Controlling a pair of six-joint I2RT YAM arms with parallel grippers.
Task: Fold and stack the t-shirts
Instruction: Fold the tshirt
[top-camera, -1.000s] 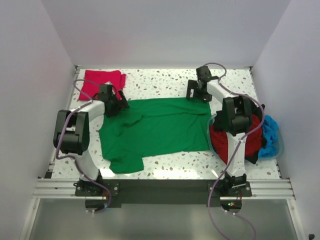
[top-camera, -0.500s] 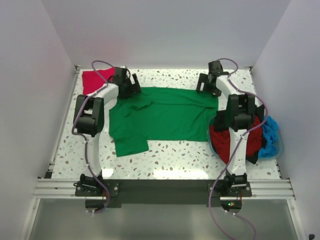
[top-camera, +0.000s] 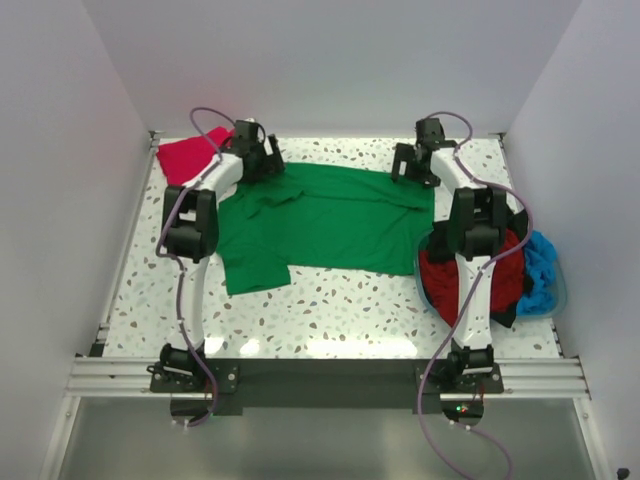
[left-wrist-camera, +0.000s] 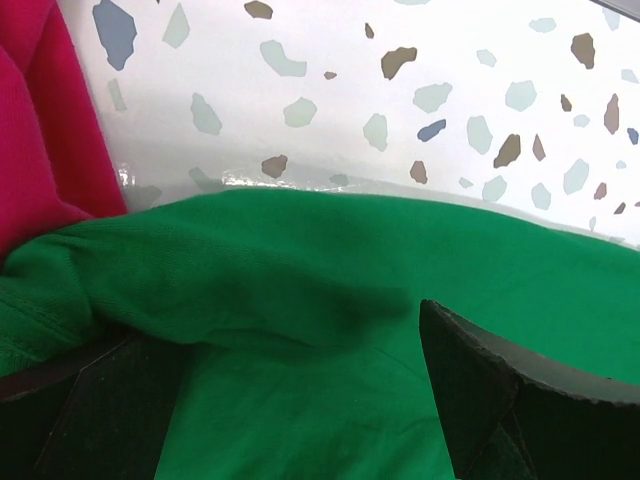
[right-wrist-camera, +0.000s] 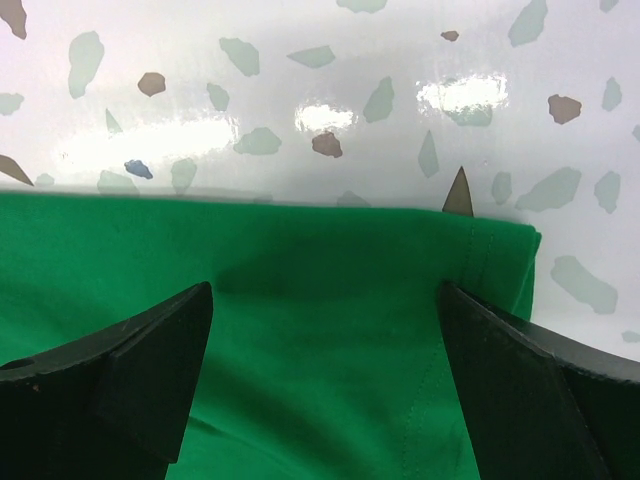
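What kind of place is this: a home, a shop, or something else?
Probably a robotics lab test cell: a left arm and a right arm bolted to a metal rail, and a speckled table boxed in by plain white walls.

Two claws (top-camera: 266, 163) (top-camera: 409, 171), one basket (top-camera: 418, 268), one green t-shirt (top-camera: 330, 215), one crimson t-shirt (top-camera: 185, 158)

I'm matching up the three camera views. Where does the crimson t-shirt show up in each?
Top external: crimson t-shirt in the far left corner.
Left wrist: crimson t-shirt along the left edge, beside the green t-shirt.
Right wrist: not in it.
Shared landmark: the green t-shirt, in all three.
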